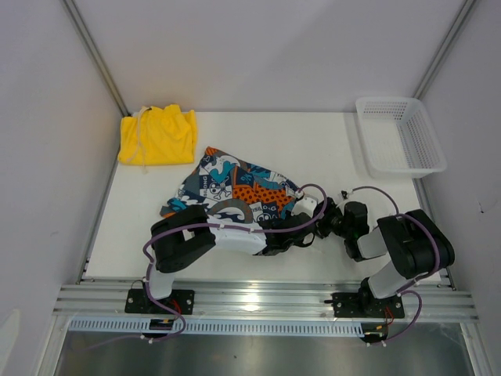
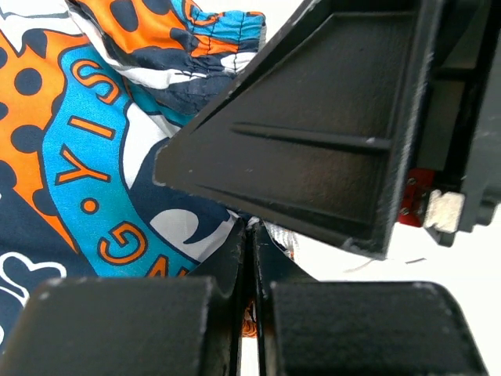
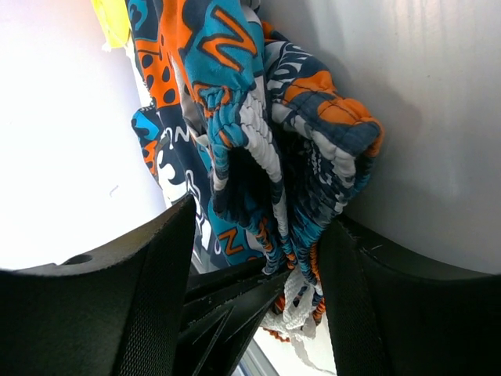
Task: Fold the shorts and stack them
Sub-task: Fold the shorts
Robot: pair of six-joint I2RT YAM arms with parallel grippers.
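The printed shorts (image 1: 235, 188) lie crumpled mid-table, their waistband end lifted at the near right. My left gripper (image 1: 304, 224) reaches across and is shut on that edge; in the left wrist view a sliver of orange cloth shows between the closed jaws of the left gripper (image 2: 250, 231). My right gripper (image 1: 322, 213) meets it from the right. In the right wrist view the right gripper (image 3: 262, 227) stands open, its fingers either side of the gathered waistband and white drawstring (image 3: 297, 301). The yellow shorts (image 1: 156, 135) lie folded at the back left.
A white mesh basket (image 1: 401, 135) stands at the back right corner. Grey walls close in the table on the left, right and back. The aluminium rail (image 1: 258, 301) carrying both arm bases runs along the near edge.
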